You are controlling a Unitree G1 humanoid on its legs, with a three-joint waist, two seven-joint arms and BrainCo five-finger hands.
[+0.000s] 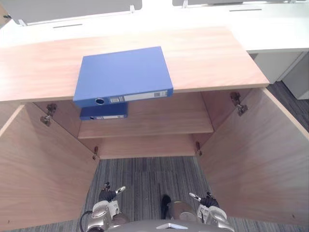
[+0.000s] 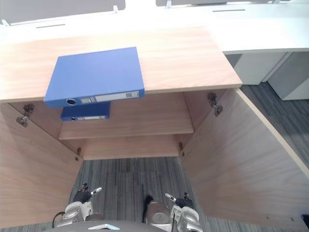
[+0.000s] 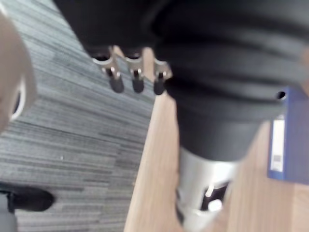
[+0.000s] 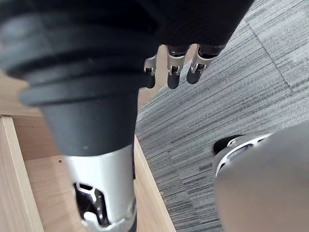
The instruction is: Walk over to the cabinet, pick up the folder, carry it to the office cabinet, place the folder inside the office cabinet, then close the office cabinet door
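Note:
A blue folder (image 1: 123,75) lies flat on the wooden cabinet top (image 1: 212,53), its spine overhanging the front edge. Below it, a second blue folder (image 1: 104,111) lies on the inner shelf (image 1: 164,118) at the left. Both cabinet doors stand wide open. My left hand (image 1: 107,194) and right hand (image 1: 208,199) hang low near the floor in front of the cabinet, well away from both folders. In the wrist views the left hand's fingers (image 3: 136,79) and the right hand's fingers (image 4: 174,72) are relaxed and hold nothing. A blue folder's spine (image 3: 289,140) shows past the left wrist.
The left door (image 1: 43,169) and right door (image 1: 256,159) flank the grey carpet (image 1: 145,179) where I stand. White desks (image 1: 275,34) run behind and to the right of the cabinet.

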